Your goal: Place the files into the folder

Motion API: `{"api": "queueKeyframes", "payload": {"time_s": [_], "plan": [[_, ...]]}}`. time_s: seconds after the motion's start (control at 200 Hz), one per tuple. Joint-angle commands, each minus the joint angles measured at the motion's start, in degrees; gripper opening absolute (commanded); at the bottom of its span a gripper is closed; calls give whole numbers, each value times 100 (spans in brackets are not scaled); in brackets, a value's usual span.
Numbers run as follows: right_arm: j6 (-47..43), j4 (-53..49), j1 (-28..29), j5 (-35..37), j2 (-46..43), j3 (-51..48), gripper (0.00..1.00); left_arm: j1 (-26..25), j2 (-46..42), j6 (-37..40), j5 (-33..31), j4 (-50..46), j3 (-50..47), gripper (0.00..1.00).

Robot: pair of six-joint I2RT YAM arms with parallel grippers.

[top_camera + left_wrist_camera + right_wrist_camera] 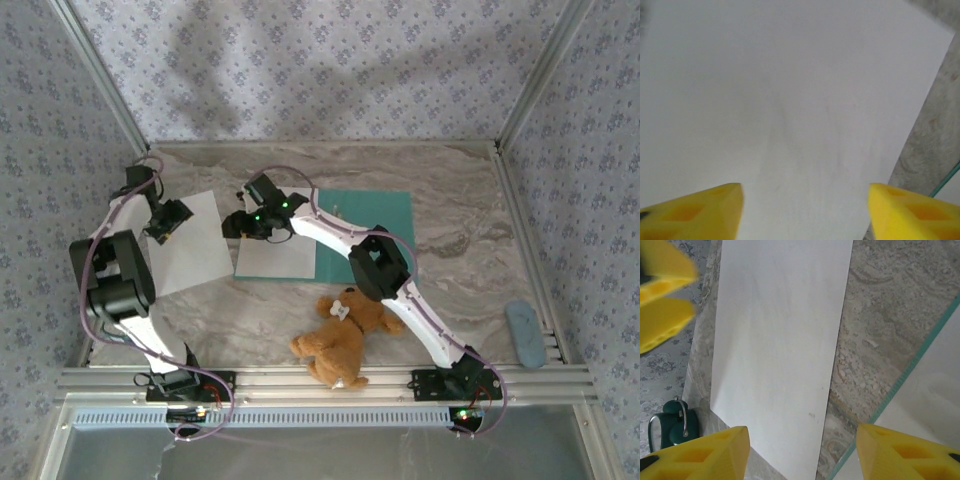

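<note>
Left gripper and right gripper both spread wide; may crumple thin white rectangular paper sheet if pinched flat

One file lies left of the folder, the other file on its left half.

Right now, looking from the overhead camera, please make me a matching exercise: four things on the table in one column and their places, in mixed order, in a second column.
Things
1. teddy bear
2. folder
3. loose sheet
4. blue-grey oblong object

Places
a. far right side of the table
b. under the left gripper
c. towards the near edge, in front of the folder
d. middle, with a second sheet on its left half

Pairs: 1-c; 2-d; 3-b; 4-a
</note>
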Motion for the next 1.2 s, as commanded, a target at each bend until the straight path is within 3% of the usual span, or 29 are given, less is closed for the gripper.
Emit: {"api": "queueKeyframes", "payload": {"time_s": [0.0, 0.135, 0.255, 0.435, 1.194], "plan": [[-131, 146, 59, 124, 218, 316, 60, 247, -605, 151, -602, -413, -352, 77], [-486, 219, 123, 281, 365, 465, 62, 668, -877, 6, -940, -194, -976, 87], [-557, 289, 147, 418, 444, 501, 63, 1095, -851, -57, -504, 186, -1380, 89], [-441, 582, 216, 385, 601, 591, 63, 1113, -805, 84, -7, 580, -1691, 100], [-365, 691, 414, 382, 866, 662, 62, 1015, -335, 307, 890, 1211, -1892, 94]]}}
